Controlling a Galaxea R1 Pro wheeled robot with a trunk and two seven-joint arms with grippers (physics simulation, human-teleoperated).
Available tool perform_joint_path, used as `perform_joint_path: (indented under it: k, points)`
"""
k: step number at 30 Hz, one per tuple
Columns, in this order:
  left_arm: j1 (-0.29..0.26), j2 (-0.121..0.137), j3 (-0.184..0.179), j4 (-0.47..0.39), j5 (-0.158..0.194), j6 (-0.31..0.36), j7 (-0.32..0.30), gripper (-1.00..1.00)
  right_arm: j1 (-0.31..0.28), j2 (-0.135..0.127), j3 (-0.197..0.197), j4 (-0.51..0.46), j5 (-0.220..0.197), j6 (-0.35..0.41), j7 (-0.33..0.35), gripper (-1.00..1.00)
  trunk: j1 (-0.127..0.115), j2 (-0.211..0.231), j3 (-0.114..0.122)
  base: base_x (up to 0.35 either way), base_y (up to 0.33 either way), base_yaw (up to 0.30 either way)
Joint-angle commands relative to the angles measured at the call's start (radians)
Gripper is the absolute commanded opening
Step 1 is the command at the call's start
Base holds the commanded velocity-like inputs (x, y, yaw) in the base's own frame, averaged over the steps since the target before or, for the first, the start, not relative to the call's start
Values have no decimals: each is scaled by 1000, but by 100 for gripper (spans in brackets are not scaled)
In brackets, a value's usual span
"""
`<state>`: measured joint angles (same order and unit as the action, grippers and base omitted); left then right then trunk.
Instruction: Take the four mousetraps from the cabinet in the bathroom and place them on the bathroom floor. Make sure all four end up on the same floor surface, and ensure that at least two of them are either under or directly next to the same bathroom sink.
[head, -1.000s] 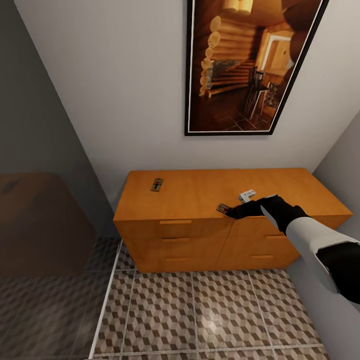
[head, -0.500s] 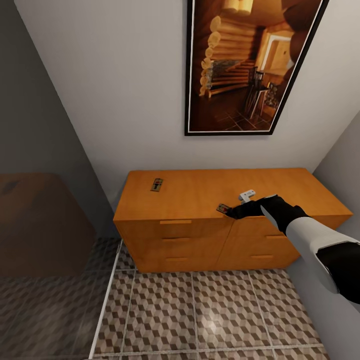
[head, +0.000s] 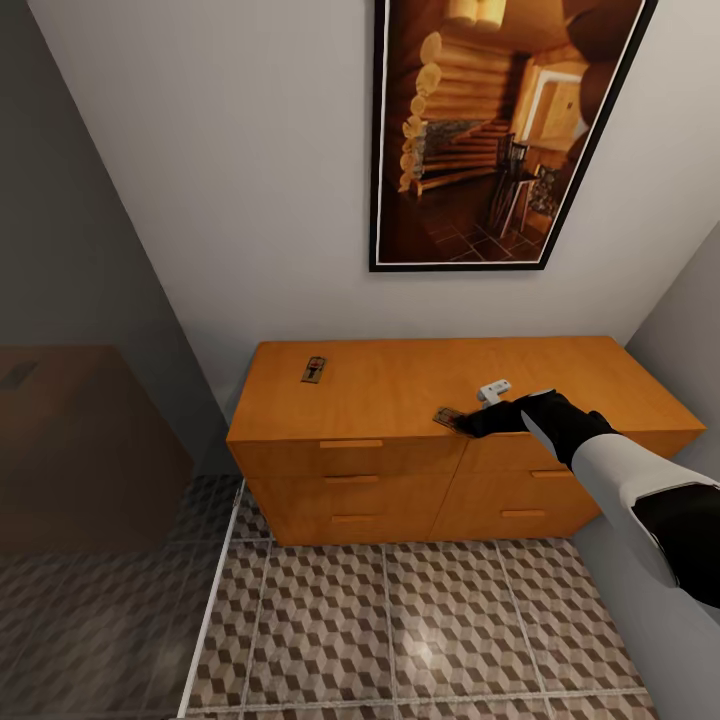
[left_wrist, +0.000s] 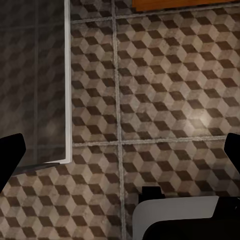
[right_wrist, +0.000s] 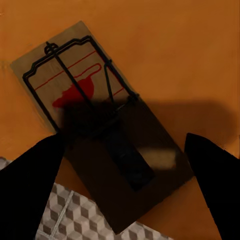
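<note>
Head view: the cabinet (head: 400, 400) stands against the white wall under a framed picture (head: 500, 130) of a log-house interior. On its orange-brown top, one mousetrap (head: 314, 369) lies flat toward the ten o'clock corner, well apart from everything else. A second mousetrap (head: 449, 417) sits at the front edge near the middle, slightly overhanging, with the right pincer (head: 470, 424) right at it; from this angle I cannot tell how the black fingers stand. Just behind the pincer, at about one o'clock from it, sits a small white part of my right hand. The bathroom floor (head: 400, 630), with its cube-pattern tiles, spreads out in front of the cabinet, and a dim glass panel (head: 90, 450) fills the nine o'clock side.

Left wrist view: the left pincer (left_wrist: 120, 155) hangs spread wide over the tiles, its dark fingertips (left_wrist: 10, 155) far apart at either edge with nothing between them. A white strip (left_wrist: 67, 80) borders the shaded tiles behind the glass, and a sliver of the cabinet shows at twelve o'clock.

Right wrist view: the right pincer (right_wrist: 125, 165) is spread, its two black fingers (right_wrist: 30, 195) flanking the near mousetrap (right_wrist: 100, 125) without visibly closing on it. The board lies slanted on the cabinet top, red mark and wire frame toward ten o'clock, its six o'clock corner poking out past the edge over the tiles
</note>
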<state>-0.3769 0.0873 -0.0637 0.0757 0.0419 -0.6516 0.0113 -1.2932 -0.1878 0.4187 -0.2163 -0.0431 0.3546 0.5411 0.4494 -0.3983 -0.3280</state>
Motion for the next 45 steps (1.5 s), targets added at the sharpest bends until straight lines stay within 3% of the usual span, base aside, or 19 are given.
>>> perform_joint_path:
  k: [1,24,29,45]
  points:
    - [-2,0,-7,4,4,-6,1,100,0,-1,5,-2,-3,7,2,-100,1,-2,-2,0,0,0]
    - [-2,-1,-7,5,4,-6,1,100,0,1,1,-8,-3,7,0,-100,1,-2,-2,0,0,0]
    - [-2,-1,-7,5,4,-6,1,100,0,-12,0,-86,-3,20,-2,-100,1,-2,-2,0,0,0]
    - [-2,-1,-7,5,4,-6,1,100,0,-50,-3,-424,0,292,-4,-100,1,-2,-2,0,0,0]
